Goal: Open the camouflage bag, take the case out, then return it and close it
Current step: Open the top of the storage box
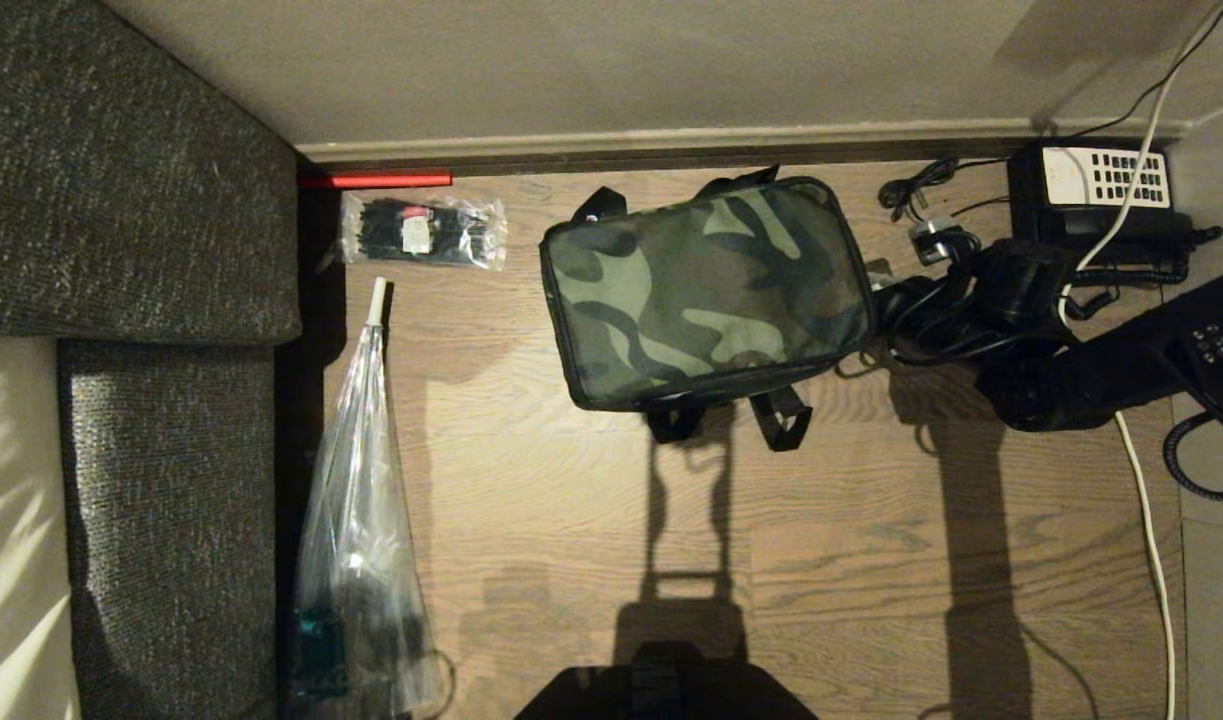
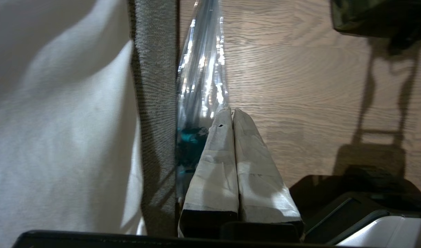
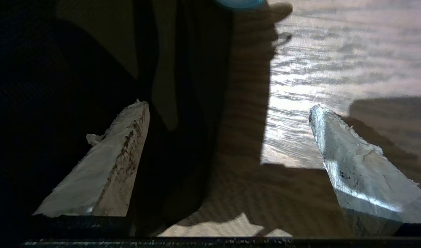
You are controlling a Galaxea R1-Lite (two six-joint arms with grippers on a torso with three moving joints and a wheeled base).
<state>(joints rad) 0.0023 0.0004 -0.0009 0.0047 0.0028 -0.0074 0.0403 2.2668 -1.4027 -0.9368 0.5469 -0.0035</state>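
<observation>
So we've got the camouflage bag (image 1: pixel 709 290) lying flat on the wood floor (image 1: pixel 851 560), lid down, sitting toward the far wall with its black straps (image 1: pixel 779 418) poking out on the near side. Can't see the case anywhere. Our right gripper (image 3: pixel 229 144) is just off the bag's right end, fingers spread wide with nothing between them but the bag's end, floor and shadow. Left gripper (image 2: pixel 232 115) hangs by the grey sofa (image 1: pixel 121 200) on the left, fingers pressed together, empty. There's a clear packet of black ties (image 1: pixel 421 232) left of the bag and a telephone (image 1: pixel 1096 190) far right.
</observation>
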